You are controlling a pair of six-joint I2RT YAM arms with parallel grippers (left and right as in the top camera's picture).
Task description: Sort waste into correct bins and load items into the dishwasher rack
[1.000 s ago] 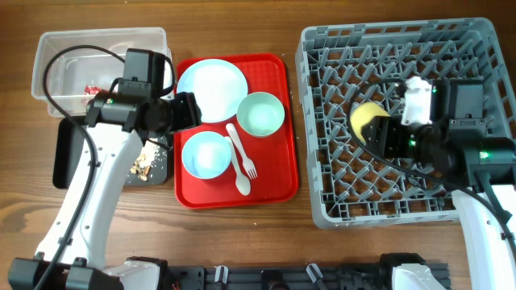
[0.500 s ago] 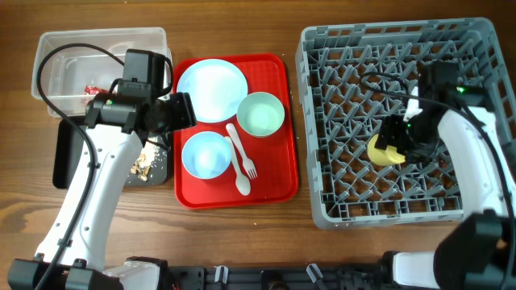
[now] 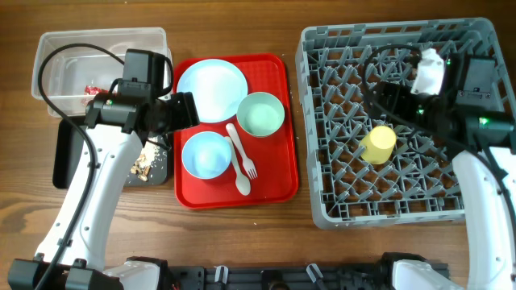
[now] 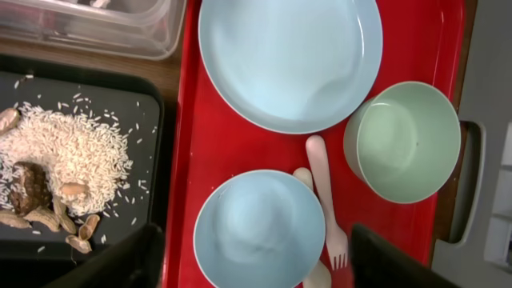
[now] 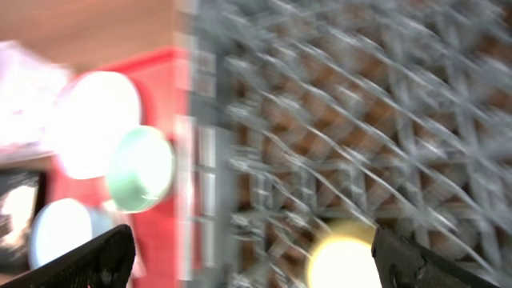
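The yellow cup (image 3: 378, 143) lies free among the pegs of the grey dishwasher rack (image 3: 322, 121); it shows blurred in the right wrist view (image 5: 344, 260). My right gripper (image 3: 385, 95) (image 5: 256, 260) is open and empty, above the rack and just beyond the cup. My left gripper (image 3: 187, 109) (image 4: 256, 264) is open and empty, hovering over the light blue bowl (image 3: 206, 155) (image 4: 260, 232). The plate (image 3: 211, 90) (image 4: 290, 56), mint bowl (image 3: 260, 113) (image 4: 404, 140), fork (image 3: 242, 153) and spoon (image 3: 239, 173) lie on the red tray. The red wrapper (image 3: 90, 87) lies in the clear tub (image 3: 48, 48). Food scraps (image 3: 143, 163) (image 4: 48, 192) lie on the black tray (image 3: 64, 153).
The red serving tray (image 3: 278, 173) sits between the bins and the rack. The left arm hides part of the tub and the black tray from above. Bare wooden table runs along the front edge.
My right gripper has let go of the yellow cup and drawn back toward the rack's far side. The cup now lies in the rack. The left arm has stayed put.
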